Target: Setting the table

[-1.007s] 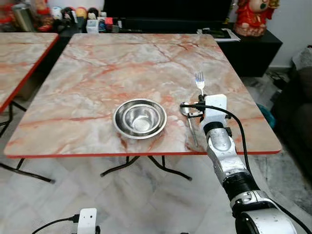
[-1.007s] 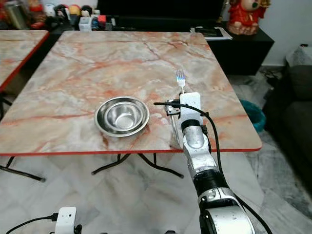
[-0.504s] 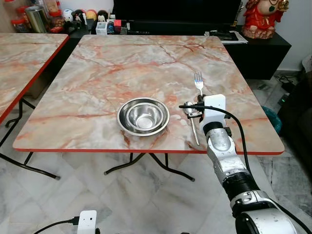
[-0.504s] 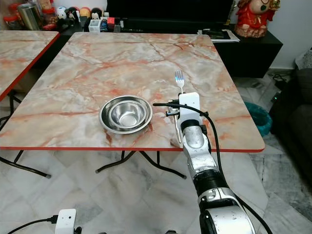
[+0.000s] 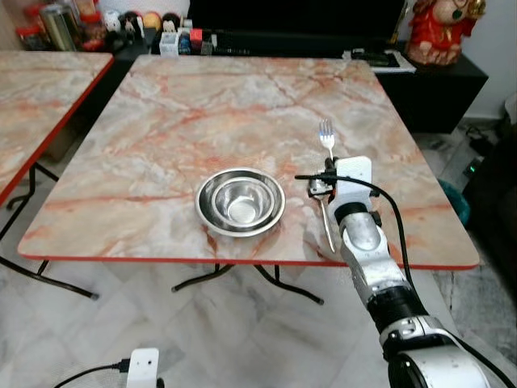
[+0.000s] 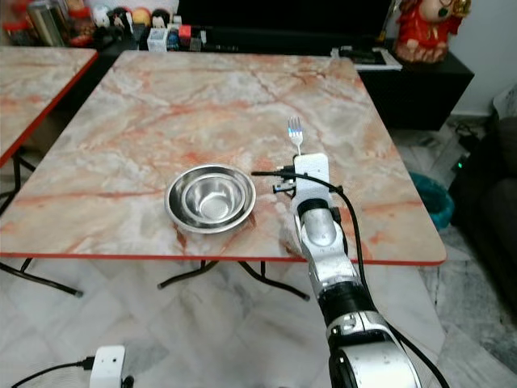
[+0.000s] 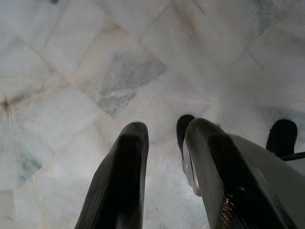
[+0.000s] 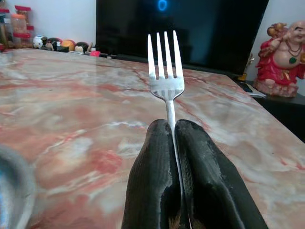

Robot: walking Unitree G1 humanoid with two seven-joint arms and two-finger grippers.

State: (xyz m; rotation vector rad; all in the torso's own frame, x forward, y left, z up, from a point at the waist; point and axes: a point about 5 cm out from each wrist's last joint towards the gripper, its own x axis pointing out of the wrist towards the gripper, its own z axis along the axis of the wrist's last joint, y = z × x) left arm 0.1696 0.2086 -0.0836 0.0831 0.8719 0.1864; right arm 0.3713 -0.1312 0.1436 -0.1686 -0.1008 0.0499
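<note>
Marble-patterned table (image 5: 161,105) half set: steel bowl placed, fork not yet released.
Right gripper (image 8: 172,143) has its fingers pinched on the fork (image 5: 326,137) just right of the steel bowl (image 5: 241,201), near the front edge; left gripper (image 7: 164,167) hangs narrowly parted over the floor.

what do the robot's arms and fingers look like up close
The right arm is silver, jointed metal with a white box at the wrist and a black cable looping along it. The right gripper has two long, black, ribbed fingers with rounded tips. The left gripper has the same black fingers.
</note>
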